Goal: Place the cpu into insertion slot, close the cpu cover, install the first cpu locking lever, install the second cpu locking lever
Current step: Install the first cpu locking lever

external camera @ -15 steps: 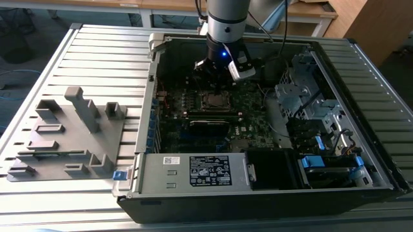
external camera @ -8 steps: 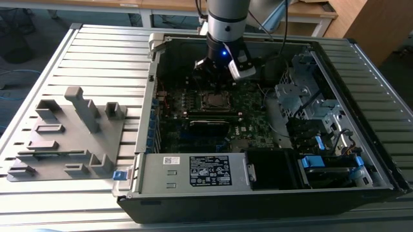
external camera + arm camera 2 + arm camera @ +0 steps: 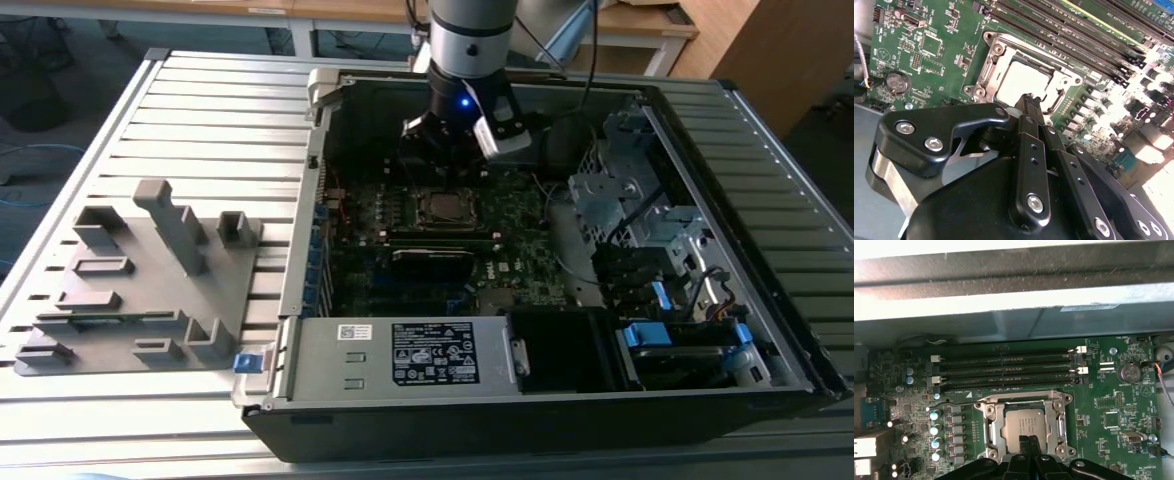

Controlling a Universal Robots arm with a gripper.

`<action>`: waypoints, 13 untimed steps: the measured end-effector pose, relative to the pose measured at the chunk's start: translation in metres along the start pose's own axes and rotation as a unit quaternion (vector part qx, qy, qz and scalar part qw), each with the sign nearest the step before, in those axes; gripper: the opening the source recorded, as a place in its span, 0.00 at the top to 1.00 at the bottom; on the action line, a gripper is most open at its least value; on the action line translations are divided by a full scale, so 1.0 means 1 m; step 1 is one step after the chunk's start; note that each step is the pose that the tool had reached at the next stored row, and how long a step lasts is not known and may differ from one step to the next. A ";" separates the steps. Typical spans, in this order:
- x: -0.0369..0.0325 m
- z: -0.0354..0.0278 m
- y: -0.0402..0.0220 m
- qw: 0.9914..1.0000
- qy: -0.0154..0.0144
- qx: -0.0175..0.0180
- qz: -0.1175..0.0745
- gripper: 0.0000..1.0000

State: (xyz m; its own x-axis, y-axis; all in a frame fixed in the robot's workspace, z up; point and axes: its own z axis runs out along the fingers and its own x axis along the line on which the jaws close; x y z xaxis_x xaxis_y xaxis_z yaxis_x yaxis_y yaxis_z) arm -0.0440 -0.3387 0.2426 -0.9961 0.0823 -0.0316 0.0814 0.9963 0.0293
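Grey, dull metal is what's topping the small flat square cpu (image 3: 1023, 422), and in both wrist views it's sitting down in the insertion slot (image 3: 985, 409), the square socket with the thin silver rim, on the green motherboard (image 3: 1114, 405). The cpu cover (image 3: 995, 432), that thin silver frame with the cut-out middle, is looking like it's lying flat around the chip; I can't tell whether either locking lever is hooked down. The black two-finger gripper (image 3: 1028, 442) is hanging right at the socket's near edge, so the cpu is lying just ahead of and under the tips; whether they're actually touching the chip, I can't say. Its fingers (image 3: 1023, 444) are pressed together with nothing between them, just a thin seam, and that seam is pointing across the chip toward the long black memory slots (image 3: 1004, 372), which are running parallel to the socket's far side. The chip being square, there's no real long axis to line up on; it's the frame edges that are mattering here. Texture-wise it's matte metal on the chip, shinier stamped steel on the frame, and a round silver coin battery (image 3: 1128, 372) off to one side. In the exterior view the arm is reaching down into the open black computer case (image 3: 534, 425) lying on a slatted metal table (image 3: 227, 110), with a grey plastic fixture (image 3: 147, 280) well apart on the exterior view's left.
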 end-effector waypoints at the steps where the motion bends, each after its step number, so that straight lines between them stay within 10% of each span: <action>1: -0.0001 -0.0016 0.0001 1.000 0.000 0.000 0.000 0.89; 13: -0.0005 -0.0142 0.0005 1.000 -0.001 0.000 0.000 0.89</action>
State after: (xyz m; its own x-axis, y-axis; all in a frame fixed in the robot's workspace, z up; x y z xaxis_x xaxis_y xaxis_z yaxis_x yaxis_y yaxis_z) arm -0.0439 -0.3387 0.2568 -0.9961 0.0823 -0.0327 0.0813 0.9962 0.0296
